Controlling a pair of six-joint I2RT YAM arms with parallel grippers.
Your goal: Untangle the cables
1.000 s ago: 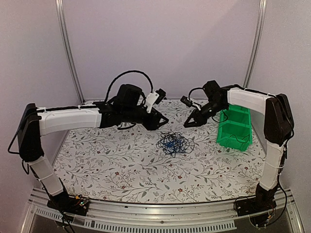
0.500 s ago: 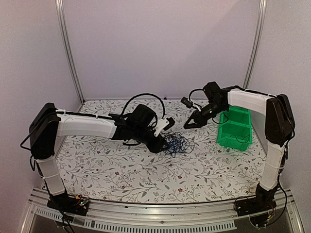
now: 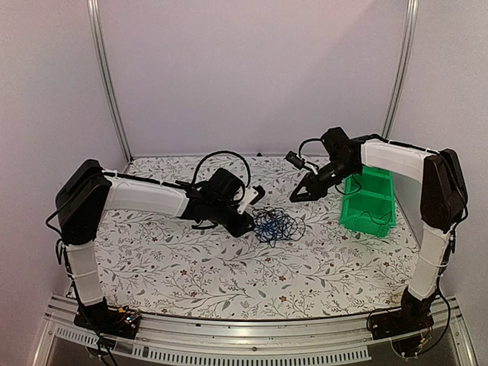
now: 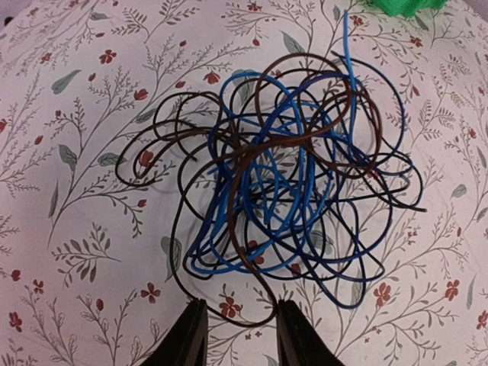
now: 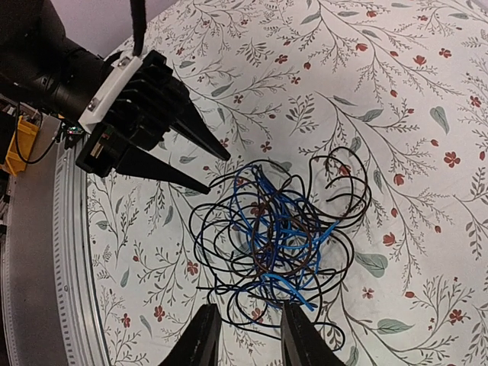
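Tangled cables [image 4: 282, 183] mid-frame on the floral bench [image 4: 69, 305]; left gripper [image 4: 235, 335] narrowly parted at their edge, right gripper [image 5: 245, 334] parted, empty.

The top camera sits high behind the near edge of the table [image 3: 152, 259] and looks forward and down, far enough to take in all of it. The left wrist camera looks almost straight down, close over the cables [image 4: 282, 175]. The right wrist camera looks down at a slant from higher up. All three share the cables; the right wrist view also catches the left gripper [image 5: 218, 173].
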